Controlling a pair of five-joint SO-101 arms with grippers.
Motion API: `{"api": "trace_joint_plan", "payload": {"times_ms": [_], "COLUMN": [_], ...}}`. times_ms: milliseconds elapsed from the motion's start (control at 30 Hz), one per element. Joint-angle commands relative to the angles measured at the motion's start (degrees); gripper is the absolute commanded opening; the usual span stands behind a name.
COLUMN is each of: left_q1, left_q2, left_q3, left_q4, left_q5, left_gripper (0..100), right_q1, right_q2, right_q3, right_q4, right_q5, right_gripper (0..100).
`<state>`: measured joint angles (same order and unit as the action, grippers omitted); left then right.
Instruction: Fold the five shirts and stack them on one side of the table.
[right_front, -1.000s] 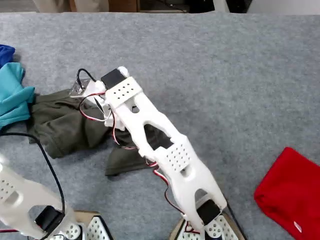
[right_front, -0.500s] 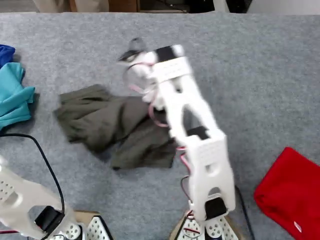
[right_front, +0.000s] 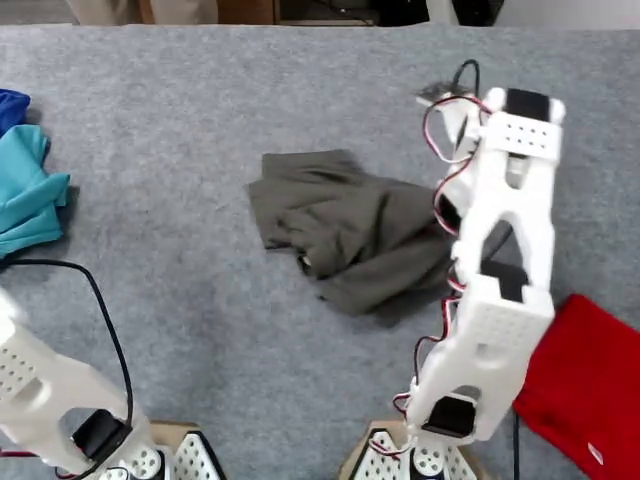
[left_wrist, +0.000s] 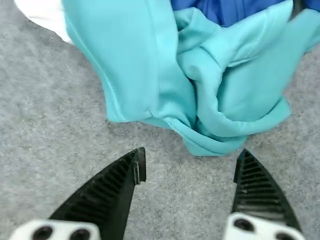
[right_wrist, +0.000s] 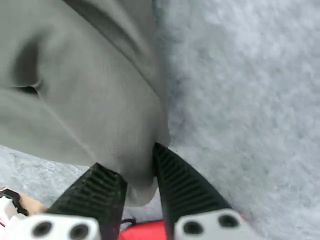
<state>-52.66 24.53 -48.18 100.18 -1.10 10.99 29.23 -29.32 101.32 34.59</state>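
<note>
An olive shirt (right_front: 350, 230) lies crumpled in the middle of the grey table. My right gripper (right_wrist: 140, 172) is shut on an edge of the olive shirt (right_wrist: 75, 90); in the high view the right arm (right_front: 505, 230) stands at the shirt's right end. A teal shirt (right_front: 25, 190) lies bunched at the table's left edge, with a blue shirt (right_front: 12, 105) just behind it. My left gripper (left_wrist: 187, 172) is open and hovers just short of the teal shirt (left_wrist: 200, 80), with blue cloth (left_wrist: 235, 10) beyond it. A red shirt (right_front: 585, 385) rests at the front right.
The grey felt table (right_front: 300, 90) has free room across its back and its front middle. Both arm bases (right_front: 410, 455) stand at the front edge. A black cable (right_front: 100, 320) loops over the left arm. White cloth (left_wrist: 42, 15) shows beside the teal shirt.
My right arm has swung from the left to the right, dragging the olive shirt with it towards the table's middle. The left arm has stayed where it was.
</note>
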Motion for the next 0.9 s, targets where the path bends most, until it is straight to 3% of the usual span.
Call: {"api": "trace_joint_plan", "payload": {"times_ms": [0,100,233,367,667,867], "left_q1": [0.7,0.7,0.7,-0.1,0.2,3.6], "left_q2": [-3.3,-2.9,-2.9,-2.8,-2.7,-3.3], "left_q3": [-0.3,-0.4,-0.3,0.2,0.3,5.5], "left_q4": [0.5,0.5,0.5,-1.0,-1.5,-1.1], "left_q5": [-0.5,-0.5,-0.5,-0.5,-0.4,0.0], "left_gripper": [29,29,29,29,29,29], "right_q1": [-0.3,-5.9,-14.6,-20.3,-21.6,-21.8], "right_q2": [-10.5,-17.7,-26.9,-38.0,-65.9,-66.8], "right_q3": [-0.7,-0.4,6.5,24.6,64.0,76.0], "right_q4": [0.8,0.9,1.1,1.1,-1.2,-9.9], "right_q5": [1.1,1.5,1.4,5.7,12.2,12.4], "right_gripper": [25.8,38.7,39.6,39.5,39.5,39.6]}}
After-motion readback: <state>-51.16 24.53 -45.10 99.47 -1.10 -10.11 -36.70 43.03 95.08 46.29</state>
